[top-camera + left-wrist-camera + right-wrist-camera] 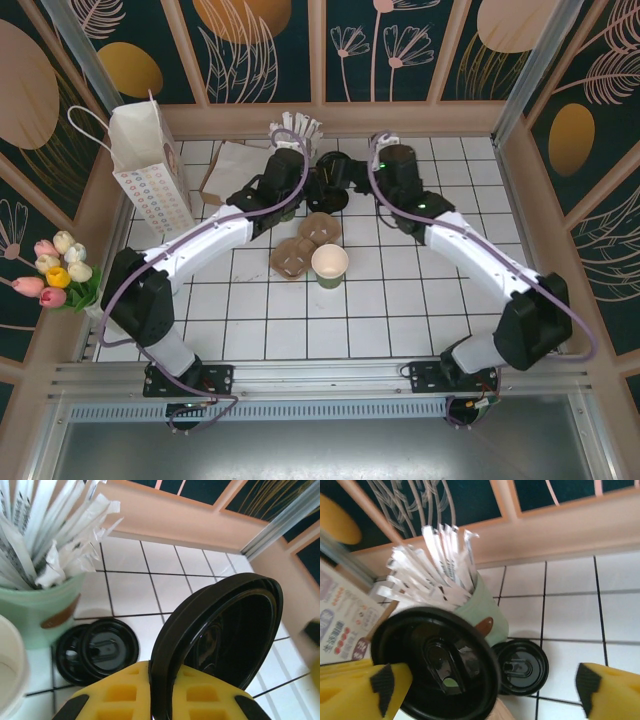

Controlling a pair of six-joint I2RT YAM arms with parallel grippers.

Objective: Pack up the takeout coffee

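Observation:
The takeout coffee [329,264], a small dark green paper cup with a cream inside and an open top, stands on the tiles just right of the brown pulp carrier [303,246]. Behind it both grippers meet near the straw holder. My left gripper [165,682] is shut on the rim of a black lid [225,630], which it holds on edge above the tiles. That lid [437,665] hangs between the wide-apart yellow fingers of my open right gripper [485,689], close to the left finger [350,690]. From above, the left gripper [300,186] and right gripper [352,180] flank the lid [327,186].
A stack of black lids [97,650] lies on the tiles beside the pale mint holder of white-wrapped straws [42,607]. The white paper bag [150,165] stands at the back left, with a flat brown bag [232,168] next to it. Tulips [55,270] sit at the left edge.

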